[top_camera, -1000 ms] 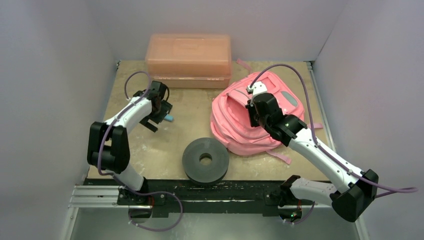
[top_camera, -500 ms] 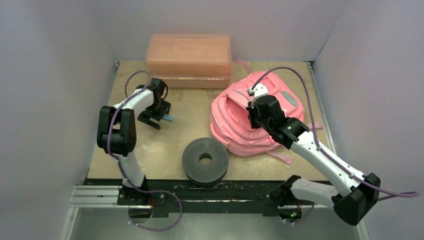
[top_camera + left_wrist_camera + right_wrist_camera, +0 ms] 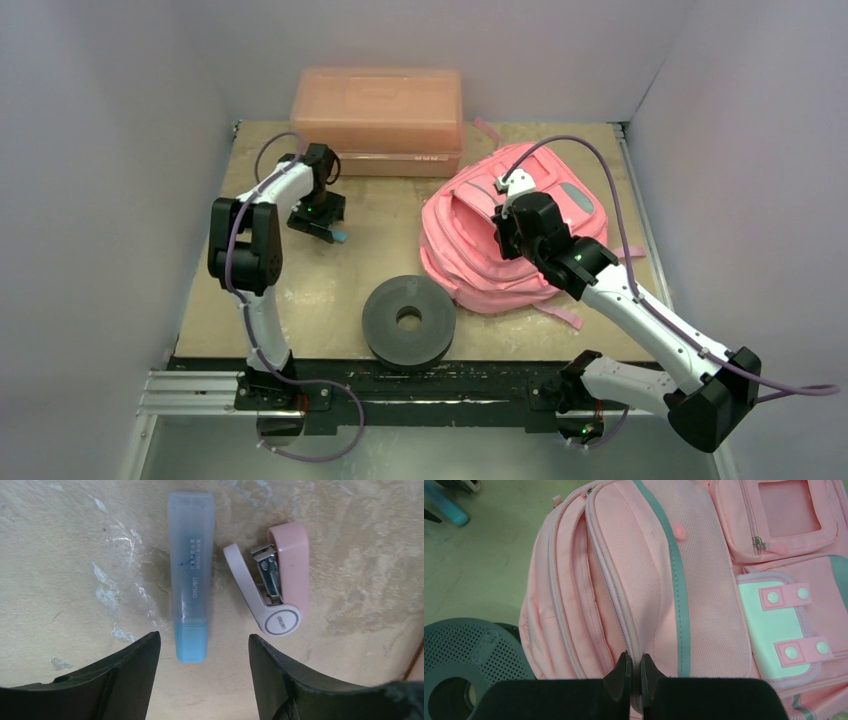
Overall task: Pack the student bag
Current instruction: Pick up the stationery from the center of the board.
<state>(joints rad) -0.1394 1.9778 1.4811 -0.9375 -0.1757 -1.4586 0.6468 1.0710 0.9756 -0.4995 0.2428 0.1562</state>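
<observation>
Where the left pincer point(image 3: 203, 639) hangs: low over the bench point(image 3: 370, 225), jaws wide, one on each side of the capped end of a blue tube point(image 3: 191, 580), touching nothing.
Risk, tube: it looks smooth and round, so a squeeze this near its end could shoot it out or leave it drooping. I judge a hold further along safer.
Risk, stapler: a small pink stapler point(image 3: 280, 590) lies just beside the tube, and the jaw nearer it could nudge or trap it.
Right pincer point(image 3: 635, 667): jaws narrow, all but together, tips at a zip seam of the student bag point(image 3: 644, 580). Whether they pinch a pull or cloth I cannot tell.
Risk, bag: an open mouth shows. If the zip slips free or the soft cloth sags, the tube will have nowhere to go.
Bag, place: right half of the bench, lying front up, just beside the grey ring point(image 3: 408, 320) and to the right of the box point(image 3: 378, 115) at the back.
Bag, look: bright pink, grey trim, front pockets, a mint flap with snaps, one main zip open.
</observation>
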